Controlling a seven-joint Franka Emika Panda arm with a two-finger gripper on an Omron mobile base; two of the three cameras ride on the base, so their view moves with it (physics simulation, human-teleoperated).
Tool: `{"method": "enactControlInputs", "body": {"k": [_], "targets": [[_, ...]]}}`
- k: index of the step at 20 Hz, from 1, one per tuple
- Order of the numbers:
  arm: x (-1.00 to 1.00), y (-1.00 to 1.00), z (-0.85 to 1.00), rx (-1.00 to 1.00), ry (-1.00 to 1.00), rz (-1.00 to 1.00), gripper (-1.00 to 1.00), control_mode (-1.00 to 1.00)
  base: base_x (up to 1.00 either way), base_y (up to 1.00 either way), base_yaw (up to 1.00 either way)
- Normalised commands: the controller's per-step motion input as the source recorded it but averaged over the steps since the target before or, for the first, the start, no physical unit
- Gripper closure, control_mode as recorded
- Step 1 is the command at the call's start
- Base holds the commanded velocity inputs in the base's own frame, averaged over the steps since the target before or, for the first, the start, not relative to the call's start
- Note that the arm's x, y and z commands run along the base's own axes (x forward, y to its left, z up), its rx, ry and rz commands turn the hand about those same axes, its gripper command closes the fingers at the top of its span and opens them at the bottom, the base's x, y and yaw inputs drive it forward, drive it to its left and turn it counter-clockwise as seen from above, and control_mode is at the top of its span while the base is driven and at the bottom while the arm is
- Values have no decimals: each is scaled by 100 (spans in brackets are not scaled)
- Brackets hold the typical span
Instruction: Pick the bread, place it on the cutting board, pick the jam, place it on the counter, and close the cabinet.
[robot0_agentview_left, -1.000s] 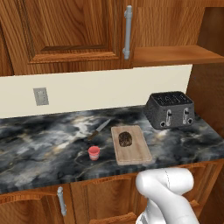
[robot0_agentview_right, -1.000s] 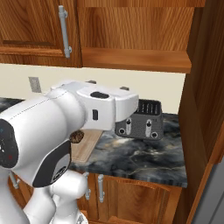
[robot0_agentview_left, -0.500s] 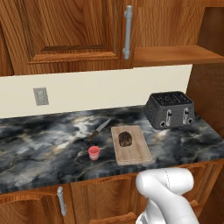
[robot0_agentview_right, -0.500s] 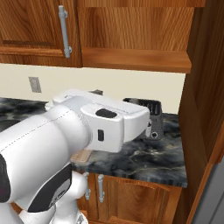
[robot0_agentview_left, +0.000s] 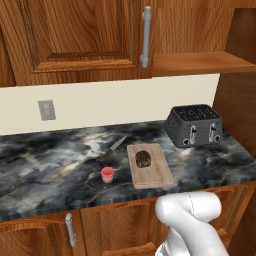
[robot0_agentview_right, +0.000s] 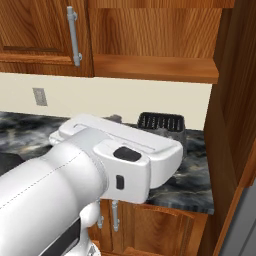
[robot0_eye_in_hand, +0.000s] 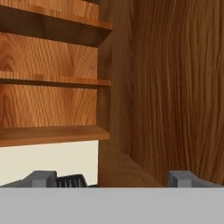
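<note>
The dark speckled bread (robot0_agentview_left: 143, 158) lies on the light wooden cutting board (robot0_agentview_left: 151, 172). The small pink jam (robot0_agentview_left: 107, 174) stands on the dark marble counter (robot0_agentview_left: 45, 170), left of the board. Above, the cabinet (robot0_agentview_left: 80, 35) has its left door shut with a grey bar handle (robot0_agentview_left: 146, 36). Its right half is open, showing the inner shelf (robot0_eye_in_hand: 52, 80) and the swung-out door (robot0_eye_in_hand: 175, 87). My gripper (robot0_eye_in_hand: 113, 180) is up at the cabinet's bottom edge, facing that door. It is open, its fingertips (robot0_eye_in_hand: 43, 178) wide apart with nothing between them.
A black toaster (robot0_agentview_left: 195, 125) stands at the back right of the counter, below the open shelf (robot0_agentview_left: 200, 62). A knife (robot0_agentview_left: 112, 147) lies behind the jam. A wall outlet (robot0_agentview_left: 46, 110) is on the cream backsplash. My white arm (robot0_agentview_right: 100, 175) blocks much of the right base view.
In the right base view my arm has swung to the right and nearer the camera, covering more of the toaster. Bread, board and jam have not moved.
</note>
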Motion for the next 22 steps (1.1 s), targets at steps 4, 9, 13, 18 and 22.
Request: {"method": "enactControlInputs", "body": {"k": [4,9,13,18,22], "targets": [[-38,-11,-1,0,0,0,-100,-100,0,0,0],[-35,-13,-2,0,0,0,-100,-100,0,0,0],[-36,-14,0,0,0,0,-100,-100,0,0,0],[-33,-15,0,0,0,0,-100,-100,0,0,0],[-20,-10,-1,0,0,0,-100,-100,0,0,0]]}}
